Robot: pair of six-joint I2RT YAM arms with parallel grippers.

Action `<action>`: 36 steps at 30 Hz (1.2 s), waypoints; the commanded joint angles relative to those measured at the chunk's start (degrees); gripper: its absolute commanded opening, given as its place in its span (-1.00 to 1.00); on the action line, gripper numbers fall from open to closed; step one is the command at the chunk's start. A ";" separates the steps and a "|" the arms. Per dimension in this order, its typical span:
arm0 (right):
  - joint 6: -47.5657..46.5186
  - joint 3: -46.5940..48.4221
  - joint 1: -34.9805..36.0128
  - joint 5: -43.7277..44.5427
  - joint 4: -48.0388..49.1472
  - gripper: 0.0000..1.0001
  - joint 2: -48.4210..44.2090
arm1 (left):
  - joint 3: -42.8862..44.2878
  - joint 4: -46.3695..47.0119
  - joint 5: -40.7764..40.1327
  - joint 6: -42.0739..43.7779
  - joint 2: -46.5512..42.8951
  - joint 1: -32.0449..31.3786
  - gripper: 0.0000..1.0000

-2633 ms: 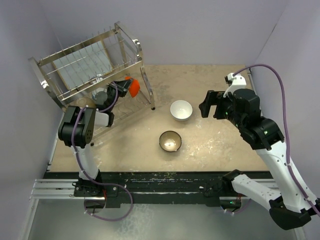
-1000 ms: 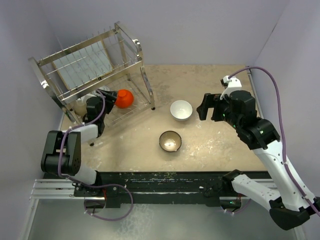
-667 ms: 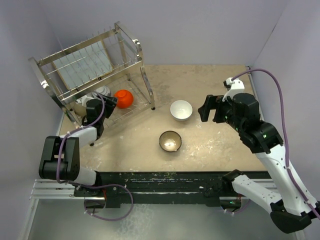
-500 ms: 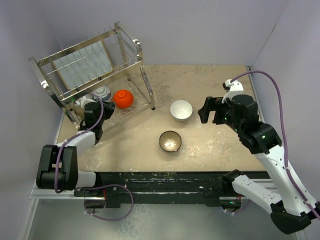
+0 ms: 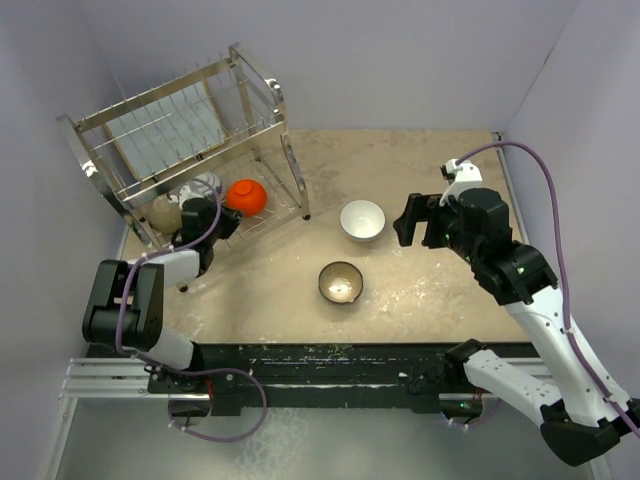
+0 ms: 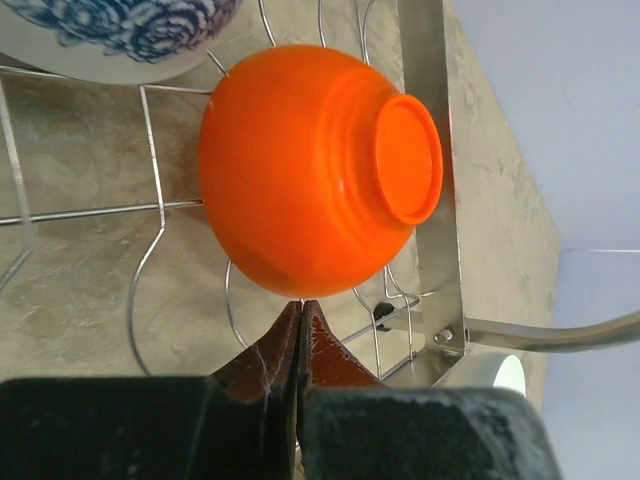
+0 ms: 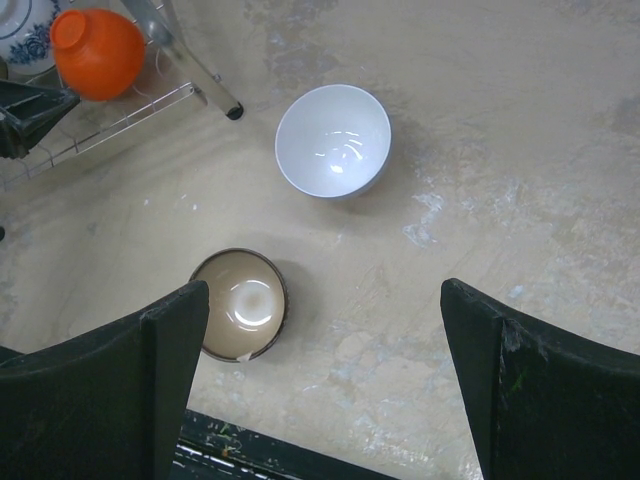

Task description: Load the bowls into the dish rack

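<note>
The dish rack [image 5: 296, 180] stands at the back left. On its lower wires lie an orange-red bowl [image 5: 246, 196] on its side, a blue-and-white bowl [image 5: 205, 184] and a beige bowl [image 5: 165, 212]. My left gripper [image 6: 300, 305] is shut and holds nothing; its tips sit just below the orange-red bowl [image 6: 320, 170], and I cannot tell whether they touch it. The white bowl [image 5: 362, 220] and the dark brown bowl [image 5: 341, 282] rest upright on the table. My right gripper [image 7: 320, 290] hangs open high above them, right of the white bowl [image 7: 333, 140].
A rack bar [image 6: 425, 120] runs right beside the orange-red bowl. The rack's front leg [image 7: 195, 70] reaches toward the white bowl. Purple walls close in the table at the back and both sides. The black base rail [image 5: 330, 365] lines the near edge.
The left gripper's jaws closed empty over the last second, with the orange-red bowl left lying in the rack. The left arm shifted clearly. The right arm barely moved.
</note>
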 commanded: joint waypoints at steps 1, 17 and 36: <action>-0.49 0.57 -0.31 0.50 2.24 0.98 0.59 | 5.58 3.72 1.21 1.29 4.13 -1.58 -1.00; -1.61 1.92 -0.83 1.87 1.64 0.98 1.88 | 21.72 3.72 -1.03 1.80 19.72 -1.84 -1.00; -1.82 1.61 -1.04 2.64 0.38 0.98 0.76 | 28.08 10.19 1.69 8.29 28.46 -1.35 -0.85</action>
